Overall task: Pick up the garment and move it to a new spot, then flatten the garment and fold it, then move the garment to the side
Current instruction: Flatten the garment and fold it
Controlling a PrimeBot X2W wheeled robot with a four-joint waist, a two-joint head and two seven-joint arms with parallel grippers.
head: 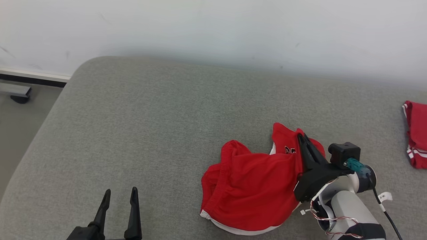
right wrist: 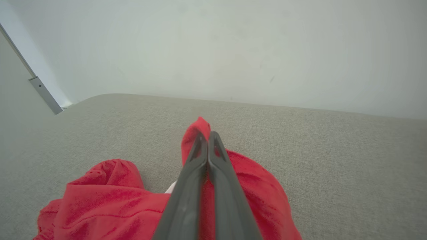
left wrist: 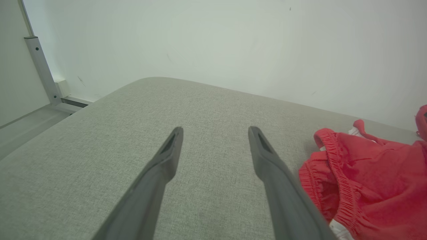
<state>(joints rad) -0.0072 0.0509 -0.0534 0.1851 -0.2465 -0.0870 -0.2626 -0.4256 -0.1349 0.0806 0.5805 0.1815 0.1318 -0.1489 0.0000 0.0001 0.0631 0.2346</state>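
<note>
Fingers (right wrist: pixel 186 196) on your right gripper (right wrist: pixel 206 135) are pressed together on the red garment (head: pixel 253 186), pinching a fold whose peak stands up just past their tips. You can see the rest of the cloth slumped in a crumpled heap beneath that gripper and to its left. The elastic waistband (left wrist: pixel 337 173) is bunched on the side facing your left arm, and a white trim (head: pixel 240 230) shows along the near hem. The heap lies on the grey padded surface (head: pixel 150 126), in its front right part, closer to your right arm than to your left. Your left gripper (head: pixel 120 191) sits low at the front left, well apart from the garment, its fingers spread wide over bare grey fabric. Farther out, a second red piece (head: pixel 417 133) with white stripes lies at the right edge of the head view, well apart from the heap. Behind the padded surface stands a pale wall (head: pixel 213 26). Past the rounded left corner you see the floor (head: pixel 20 126) and a dark baseboard strip (head: pixel 33 81).
</note>
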